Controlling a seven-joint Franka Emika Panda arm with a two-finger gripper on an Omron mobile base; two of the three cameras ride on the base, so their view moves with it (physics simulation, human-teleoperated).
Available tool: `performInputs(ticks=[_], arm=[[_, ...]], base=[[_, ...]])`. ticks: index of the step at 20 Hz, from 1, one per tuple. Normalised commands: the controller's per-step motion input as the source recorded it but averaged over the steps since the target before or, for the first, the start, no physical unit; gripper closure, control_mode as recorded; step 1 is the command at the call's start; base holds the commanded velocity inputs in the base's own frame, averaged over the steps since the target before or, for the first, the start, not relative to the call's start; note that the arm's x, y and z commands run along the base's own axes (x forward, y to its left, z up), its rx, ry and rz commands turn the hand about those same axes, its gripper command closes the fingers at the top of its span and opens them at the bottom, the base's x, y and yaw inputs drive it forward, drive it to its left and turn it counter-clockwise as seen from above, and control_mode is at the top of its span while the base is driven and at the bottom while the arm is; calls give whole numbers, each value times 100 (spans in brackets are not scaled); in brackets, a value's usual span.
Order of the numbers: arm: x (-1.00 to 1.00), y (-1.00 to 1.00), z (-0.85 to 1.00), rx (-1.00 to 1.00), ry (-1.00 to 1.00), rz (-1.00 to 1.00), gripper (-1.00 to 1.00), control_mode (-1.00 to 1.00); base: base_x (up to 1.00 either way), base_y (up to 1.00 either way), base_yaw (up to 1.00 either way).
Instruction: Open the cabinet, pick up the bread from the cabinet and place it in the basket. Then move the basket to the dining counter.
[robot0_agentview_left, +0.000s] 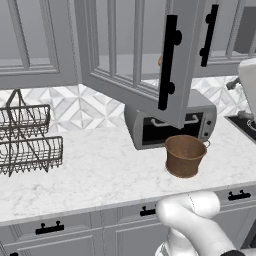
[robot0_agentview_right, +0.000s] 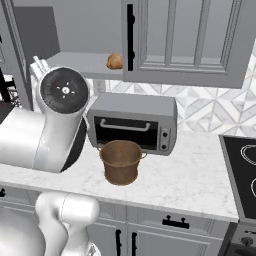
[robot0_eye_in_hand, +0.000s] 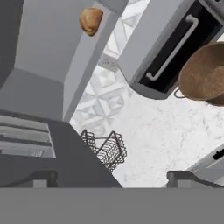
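The fingers (robot0_eye_in_hand: 113, 178) stand spread and empty at the hand view's bottom; the cabinet (robot0_agentview_right: 185, 45) is open, bread (robot0_agentview_right: 114, 61) upper-centre on its shelf, basket (robot0_agentview_right: 120, 161) mid-frame on the desk (robot0_agentview_right: 190, 182), both unmoved.

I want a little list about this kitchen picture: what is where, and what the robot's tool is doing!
cabinet: door swung open
bread: on the cabinet shelf, not yet picked up
basket: upright on the marble worktop, in front of the toaster oven, nothing seen inside
wire rack: on the worktop, far left
stovetop: right of the worktop
tool: open, holding nothing
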Motion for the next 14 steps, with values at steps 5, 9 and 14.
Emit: performInputs(ticks=[5,9,14], arm=[[100,6,-35,62,54,13,-100,-100],[97,51,-14,53,43,22,-100,-100],[68,64,7,29,27,28,-100,-100]], base=[[0,0,0],[0,0,0],[0,0,0]])
